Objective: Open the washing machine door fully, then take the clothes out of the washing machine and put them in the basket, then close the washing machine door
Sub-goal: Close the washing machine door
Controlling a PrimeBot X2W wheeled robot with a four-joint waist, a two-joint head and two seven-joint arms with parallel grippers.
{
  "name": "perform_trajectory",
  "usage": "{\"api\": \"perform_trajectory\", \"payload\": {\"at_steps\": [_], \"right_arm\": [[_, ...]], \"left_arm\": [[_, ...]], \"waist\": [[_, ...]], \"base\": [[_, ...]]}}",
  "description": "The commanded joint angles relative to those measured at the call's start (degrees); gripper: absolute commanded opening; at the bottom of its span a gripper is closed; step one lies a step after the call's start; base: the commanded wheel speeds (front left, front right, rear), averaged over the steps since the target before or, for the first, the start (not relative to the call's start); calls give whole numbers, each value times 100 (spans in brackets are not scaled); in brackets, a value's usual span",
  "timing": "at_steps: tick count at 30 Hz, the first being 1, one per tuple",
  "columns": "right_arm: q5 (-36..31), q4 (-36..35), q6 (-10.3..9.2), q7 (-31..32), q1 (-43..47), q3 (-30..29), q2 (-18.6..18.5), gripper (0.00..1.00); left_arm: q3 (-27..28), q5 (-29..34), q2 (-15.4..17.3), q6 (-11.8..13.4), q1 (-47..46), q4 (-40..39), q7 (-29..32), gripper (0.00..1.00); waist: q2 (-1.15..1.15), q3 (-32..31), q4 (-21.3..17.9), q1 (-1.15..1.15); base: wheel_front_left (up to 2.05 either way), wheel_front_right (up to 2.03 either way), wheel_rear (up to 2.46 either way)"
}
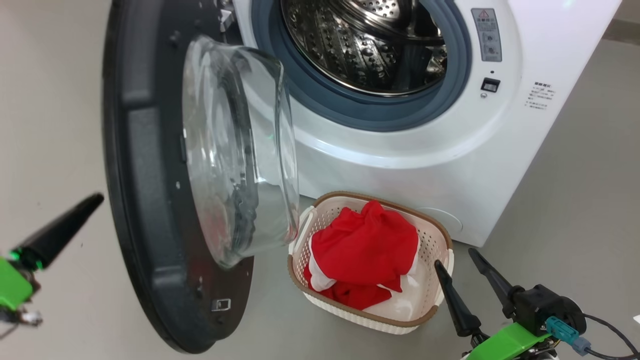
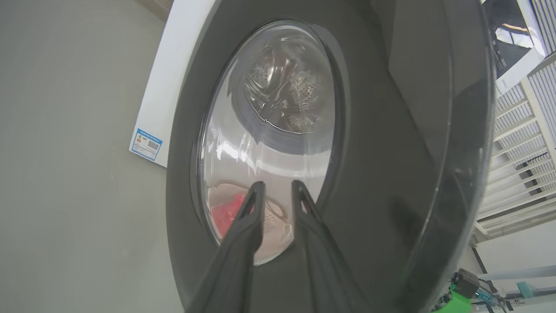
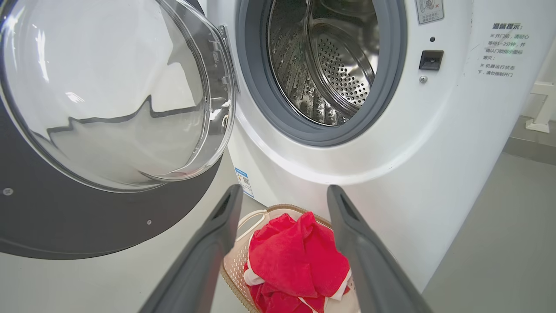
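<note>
While the door point(image 1: 145, 200) stands open, clothes point(image 1: 365, 245) lie in the basket point(image 1: 431, 244) before the washer point(image 1: 400, 165).
Left gripper point(image 2: 277, 185): narrow gap, empty; right gripper point(image 3: 284, 190): wide, empty.

Overall light: soft, even indoor light is coming from above; no view is looking dim.
Glare: the glass bowl of the washing machine door point(image 1: 145, 175) is catching white streaks and warped reflections (strongest in the right wrist view).
Sparkle: the drum point(image 1: 360, 45) is throwing small hard highlights off its steel.
Whites: the washing machine point(image 1: 425, 165) is nearing blow-out toward its upper right corner.
Shadows: a faint, soft-edged shadow is lying on the floor point(image 1: 270, 310) beside the basket point(image 1: 360, 320).
Colour: the clothes point(image 1: 365, 245) are showing saturated red, with their folds reading clearly.
Distortion: both wrist views are bending lines at the edges.
Focus: the head view is looking crisp, while the left wrist view is looking hazy and low in contrast.
</note>
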Motion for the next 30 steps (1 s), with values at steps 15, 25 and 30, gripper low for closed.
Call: {"api": "perform_trajectory", "payload": {"at_steps": [15, 25, 30], "right_arm": [[166, -122, 28, -37, 9, 243, -32, 100], [182, -109, 28, -37, 9, 256, -33, 100], [165, -107, 28, -37, 12, 227, -28, 100]], "left_arm": [[-178, 546, -89, -38, 923, 700, -2134, 100], [-879, 1172, -295, -38, 1158, 1631, -3581, 100], [-1172, 1576, -401, -38, 1096, 2062, -4169, 100]], "waist": [[0, -248, 261, 0], [0, -262, 285, 0], [0, -256, 259, 0]], "base": [[0, 0, 0], [0, 0, 0], [0, 0, 0]]}}
